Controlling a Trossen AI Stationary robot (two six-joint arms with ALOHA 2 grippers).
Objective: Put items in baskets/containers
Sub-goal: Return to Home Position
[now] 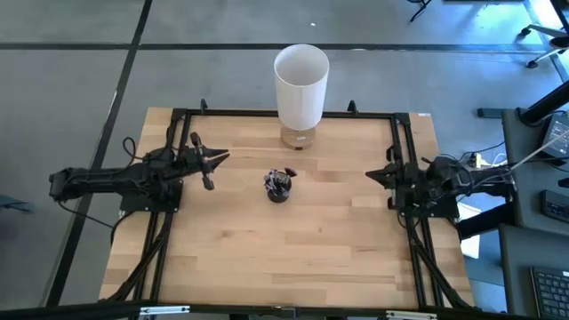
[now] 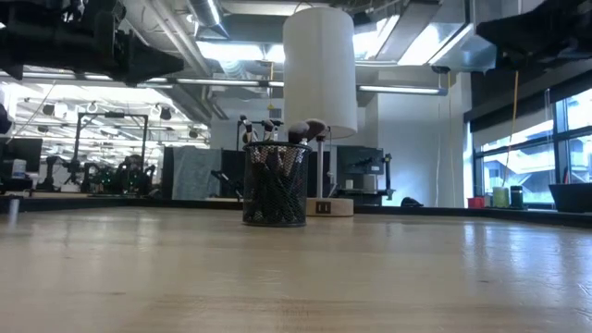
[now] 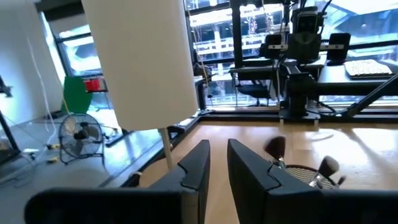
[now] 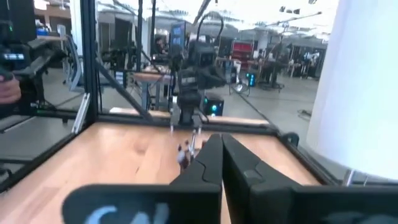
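A small dark mesh cup [image 1: 278, 192] [image 2: 275, 205] stands upright on its base near the middle of the table. Several makeup brushes [image 1: 281, 180] [image 2: 305, 130] stand in it with their bristle heads sticking up above the rim. My left gripper [image 1: 222, 157] [image 3: 218, 152] hovers left of the cup. Its fingers are a narrow gap apart and hold nothing. My right gripper [image 1: 369, 174] [image 4: 219, 140] waits at the table's right side, shut and empty. No brush lies loose on the table.
A table lamp with a tall white cylindrical shade [image 1: 300, 84] [image 2: 319, 69] on a wooden base stands at the far edge, just behind the cup. A black frame [image 1: 267, 114] runs along the far, left and right sides of the table. Bare wood [image 1: 284, 258] stretches from the cup to the near edge.
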